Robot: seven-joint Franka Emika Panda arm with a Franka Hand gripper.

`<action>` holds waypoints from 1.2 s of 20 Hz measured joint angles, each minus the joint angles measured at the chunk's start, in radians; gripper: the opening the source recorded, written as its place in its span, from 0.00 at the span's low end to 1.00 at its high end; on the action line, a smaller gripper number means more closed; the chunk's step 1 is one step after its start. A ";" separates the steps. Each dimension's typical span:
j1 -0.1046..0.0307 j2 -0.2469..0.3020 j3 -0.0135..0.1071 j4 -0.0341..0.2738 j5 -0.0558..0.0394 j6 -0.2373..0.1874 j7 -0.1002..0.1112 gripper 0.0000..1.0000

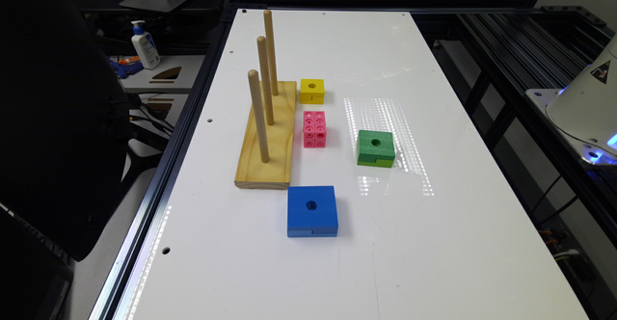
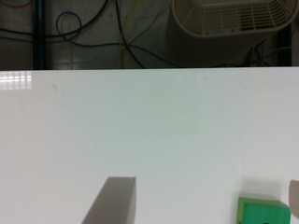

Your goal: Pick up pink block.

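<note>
1. Mid-table, just beside the peg board's long edge: pink block [image 1: 315, 128], lying flat, untouched. Yellow block [image 1: 312, 91] is near its far end, green block [image 1: 376, 148] off toward the exterior view's right, blue block [image 1: 312, 211] nearer the camera.
2. Step in hand, as I judge it: the approach. Nothing is gripped yet.
3. Gripper [image 2: 205, 205]: wrist view shows one finger [image 2: 112, 200] and the edge of the other set well apart, jaws wide, nothing between them. Green block's corner sits close to the second finger, so the gripper appears to hang by the green block, not over the pink one.
4. To do it well: shift across toward the board, centre over pink, then come straight down. Close across the narrow sides. Mind the pegs [image 1: 259, 115]: the board [image 1: 270, 141] leaves little room on that side, so a finger there must drop cleanly into the gap.
5. Look of the block: bright pink plastic, small cubes joined two across and three long, round holes on each face. Likely light and slick; a centred grip should stop it twisting.
</note>
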 joint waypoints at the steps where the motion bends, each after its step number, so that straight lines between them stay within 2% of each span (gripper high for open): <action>1: 0.000 0.000 0.000 0.000 0.0000 0.000 0.000 1.00; 15: 0.002 -0.002 0.001 0.000 0.0005 0.002 0.000 1.00; 24: 0.007 0.009 0.006 0.001 0.0027 0.039 0.000 1.00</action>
